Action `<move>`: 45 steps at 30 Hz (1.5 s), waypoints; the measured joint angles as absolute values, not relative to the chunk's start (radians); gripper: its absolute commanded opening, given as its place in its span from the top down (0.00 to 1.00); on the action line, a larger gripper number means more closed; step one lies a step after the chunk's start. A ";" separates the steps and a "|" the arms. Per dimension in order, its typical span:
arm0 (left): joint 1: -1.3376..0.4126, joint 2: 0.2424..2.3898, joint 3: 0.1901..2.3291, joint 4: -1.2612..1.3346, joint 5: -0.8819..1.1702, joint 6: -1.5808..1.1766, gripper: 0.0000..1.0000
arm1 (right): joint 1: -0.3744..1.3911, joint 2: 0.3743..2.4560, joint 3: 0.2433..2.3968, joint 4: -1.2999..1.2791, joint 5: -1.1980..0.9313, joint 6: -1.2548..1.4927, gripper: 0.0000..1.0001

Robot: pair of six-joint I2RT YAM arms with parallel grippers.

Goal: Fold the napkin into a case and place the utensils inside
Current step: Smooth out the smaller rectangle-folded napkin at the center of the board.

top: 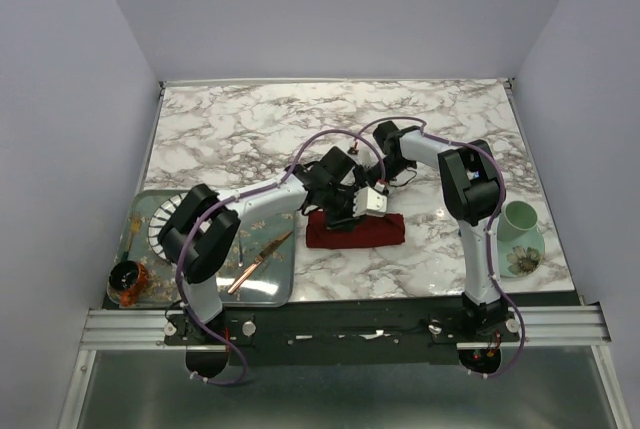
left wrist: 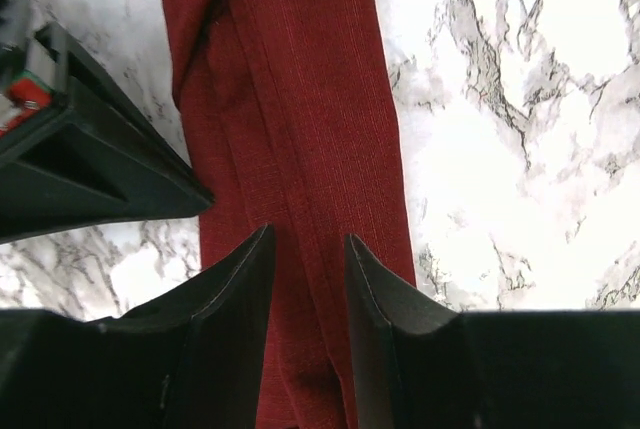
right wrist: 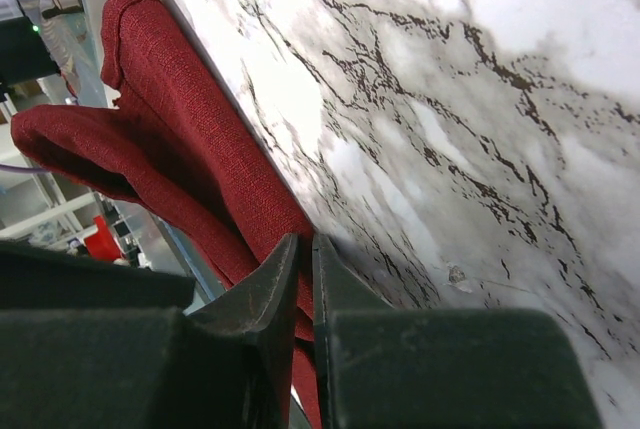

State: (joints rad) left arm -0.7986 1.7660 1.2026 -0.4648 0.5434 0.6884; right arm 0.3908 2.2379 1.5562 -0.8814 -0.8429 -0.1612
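The dark red napkin [top: 356, 232] lies on the marble as a narrow, long folded strip, the case. My left gripper [left wrist: 309, 236] is open right over it, with a lengthwise fold of the cloth [left wrist: 300, 99] running between the two fingers. At the strip's far long edge my right gripper [right wrist: 306, 239] is shut on the napkin [right wrist: 190, 119], with a thin layer pinched between its tips. From above, both grippers [top: 340, 211] [top: 375, 199] crowd over the strip's far side. The utensils are too small to tell for sure; a slim thing [top: 131, 232] lies along the tray's left edge.
A metal tray [top: 275, 294] at the near left holds a copper-coloured knife [top: 258, 261] and a white ribbed dish [top: 163, 219]. A dark jar [top: 127, 282] stands at its near left corner. A pale green cup [top: 520, 221] and a flowered saucer [top: 524, 260] stand at the right.
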 measured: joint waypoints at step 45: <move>-0.793 1.931 1.286 -0.434 0.459 0.552 1.00 | 0.392 2.230 1.523 -0.881 -0.860 -0.194 0.86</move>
State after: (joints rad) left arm -0.7929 1.9312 1.2858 -0.4343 0.4587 0.5522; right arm 0.3916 2.2299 1.5234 -0.8810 -0.8604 -0.1936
